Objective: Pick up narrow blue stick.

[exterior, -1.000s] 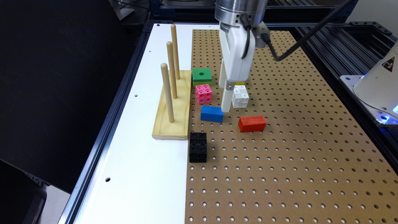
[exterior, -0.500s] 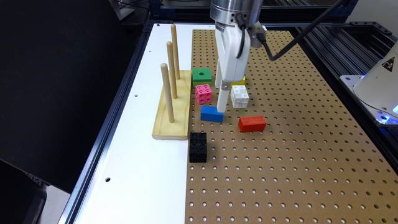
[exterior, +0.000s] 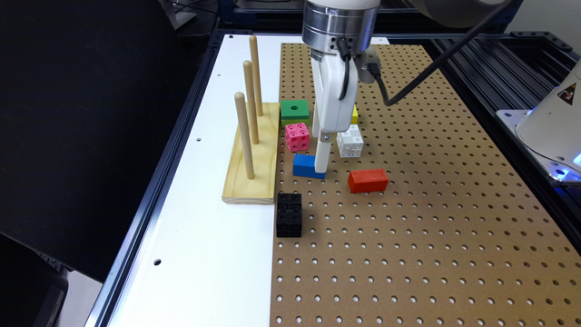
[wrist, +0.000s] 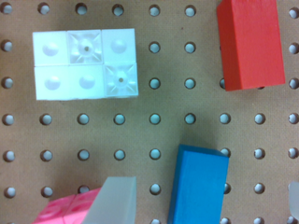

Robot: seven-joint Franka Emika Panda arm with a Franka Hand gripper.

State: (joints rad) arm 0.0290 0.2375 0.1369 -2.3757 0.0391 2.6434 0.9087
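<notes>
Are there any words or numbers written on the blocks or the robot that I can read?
No words or numbers can be read anywhere.
A yellow warning triangle sign stands on the white machine at the exterior view's right edge; its symbol is too small to make out.
The narrow blue stick, red block and black studded block carry no writing.

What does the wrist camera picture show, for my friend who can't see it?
A narrow blue stick lies on a brown pegboard between the two pale fingers of the open end effector. A red block and a white studded block lie farther off, and a pink block peeks in beside one finger.
</notes>
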